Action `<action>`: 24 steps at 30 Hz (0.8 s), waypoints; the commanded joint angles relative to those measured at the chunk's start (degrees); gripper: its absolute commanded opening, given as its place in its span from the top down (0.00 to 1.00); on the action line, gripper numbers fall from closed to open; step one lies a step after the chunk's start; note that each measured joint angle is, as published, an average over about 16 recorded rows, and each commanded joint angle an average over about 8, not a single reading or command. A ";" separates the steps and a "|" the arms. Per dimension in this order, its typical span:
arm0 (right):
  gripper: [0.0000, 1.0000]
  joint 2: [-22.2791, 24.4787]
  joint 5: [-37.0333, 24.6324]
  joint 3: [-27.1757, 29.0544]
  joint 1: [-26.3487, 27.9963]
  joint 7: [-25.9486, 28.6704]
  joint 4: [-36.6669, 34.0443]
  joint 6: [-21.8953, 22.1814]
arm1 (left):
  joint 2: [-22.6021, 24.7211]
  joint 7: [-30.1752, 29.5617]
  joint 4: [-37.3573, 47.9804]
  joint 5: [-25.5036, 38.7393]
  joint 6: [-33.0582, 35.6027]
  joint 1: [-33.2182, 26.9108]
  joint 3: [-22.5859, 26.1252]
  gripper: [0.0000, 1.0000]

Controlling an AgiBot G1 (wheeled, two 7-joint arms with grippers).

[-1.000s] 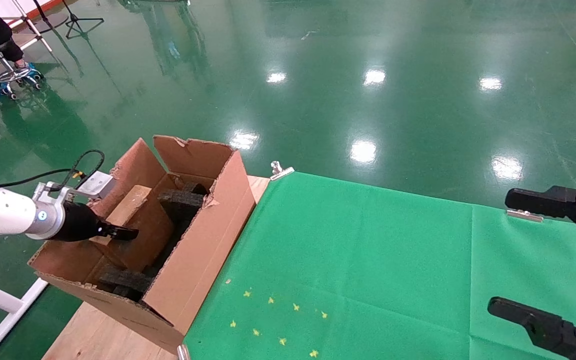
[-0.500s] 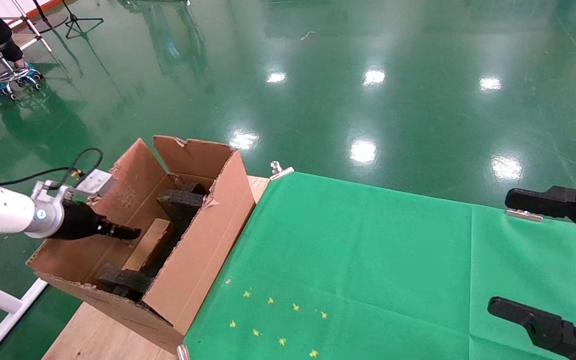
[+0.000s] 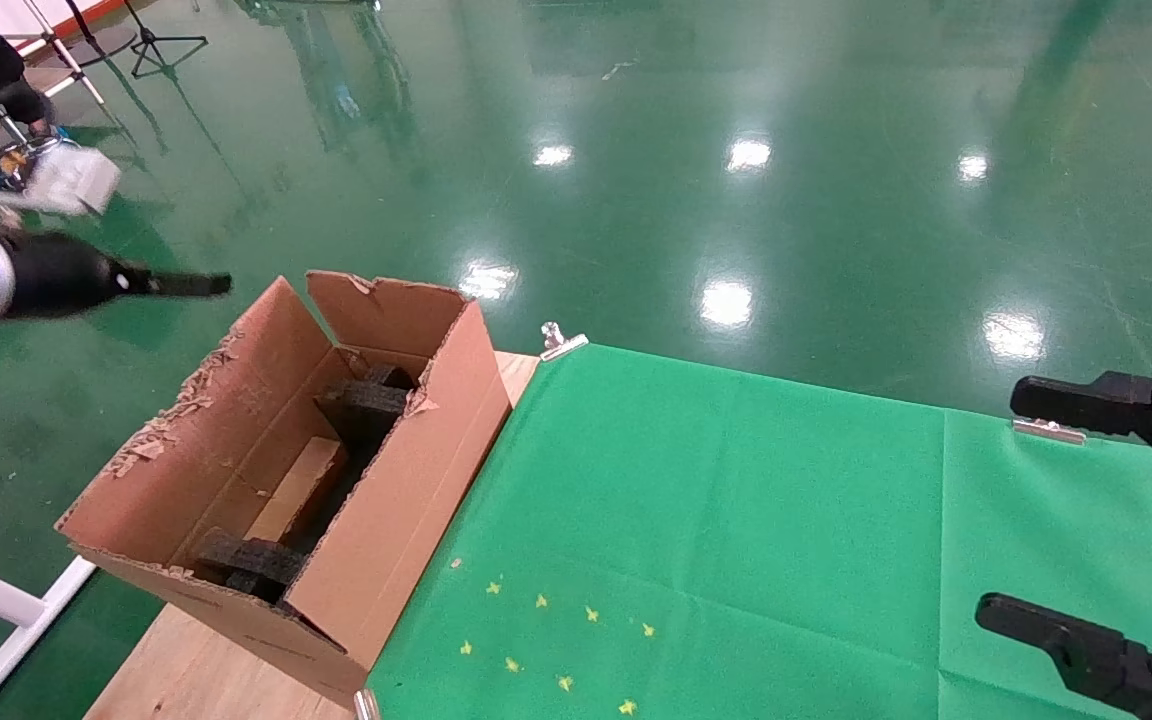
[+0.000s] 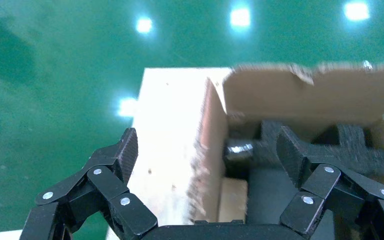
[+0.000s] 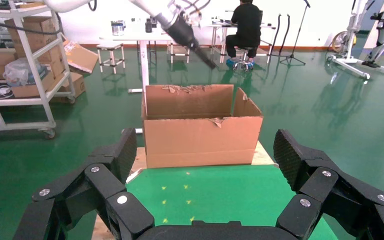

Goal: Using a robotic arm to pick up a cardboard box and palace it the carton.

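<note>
Head view — cardboard box [image 3: 298, 487] inside carton [image 3: 414, 478] — left gripper [image 3: 198, 285] above, empty.

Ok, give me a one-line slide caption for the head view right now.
Cardboard box lies in the carton among black foam blocks; left claw above, empty.

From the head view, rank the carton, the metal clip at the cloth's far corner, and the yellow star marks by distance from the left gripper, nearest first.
1. The carton, just below and right of the left gripper.
2. The metal clip, beyond the carton at the cloth's far corner.
3. The yellow star marks, on the cloth's near edge.
</note>
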 commanded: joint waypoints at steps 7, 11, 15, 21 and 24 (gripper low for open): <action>0.00 0.00 0.00 0.00 -0.01 0.00 -0.01 0.01 | -0.70 -0.84 -1.10 0.79 0.31 -2.03 -0.19 0.00; 0.00 0.00 0.00 0.00 -0.01 0.00 -0.01 0.01 | -0.57 -0.12 -1.54 -0.35 0.73 -1.20 -0.41 0.00; 0.00 0.00 0.00 0.00 -0.01 0.00 -0.01 0.01 | -0.49 1.64 -3.39 -3.47 2.07 0.36 -1.22 0.00; 0.00 0.00 0.00 0.00 -0.01 0.00 -0.01 0.01 | -0.22 5.60 -7.46 -10.48 5.01 3.98 -2.98 0.00; 0.00 0.00 0.00 0.00 -0.01 0.00 -0.01 0.01 | -0.09 7.60 -9.52 -14.04 6.50 5.81 -3.88 0.00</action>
